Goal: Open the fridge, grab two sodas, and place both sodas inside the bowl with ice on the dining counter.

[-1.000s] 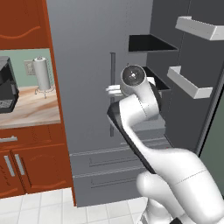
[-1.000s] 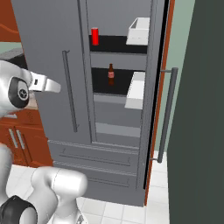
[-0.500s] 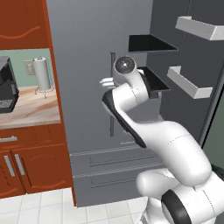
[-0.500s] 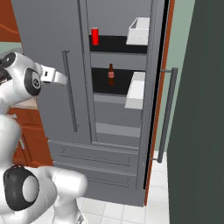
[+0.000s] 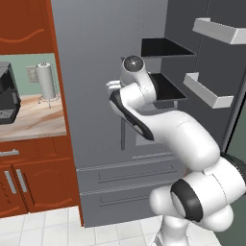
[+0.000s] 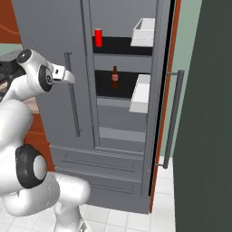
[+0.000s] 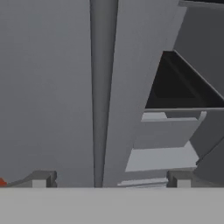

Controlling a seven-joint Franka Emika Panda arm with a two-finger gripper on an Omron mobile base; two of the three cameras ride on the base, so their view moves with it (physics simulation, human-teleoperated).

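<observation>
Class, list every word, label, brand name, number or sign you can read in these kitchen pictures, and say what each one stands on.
None: no text can be read anywhere.
The red soda can on the upper shelf is plain.
The brown bottle has a reddish label band, too small to read.
The fridge door, coffee machine and end effector show no markings.

The tall plain grey French-door fridge (image 6: pixel 54 41) has black shelves and white door bins (image 6: pixel 142 32). At 11 o'clock inside stands a small plain red soda can (image 6: pixel 98 37); below it, a dark brown glass bottle (image 6: pixel 115 78) with a red label. Red-brown wood cabinets (image 5: pixel 29 182) flank it.
</observation>
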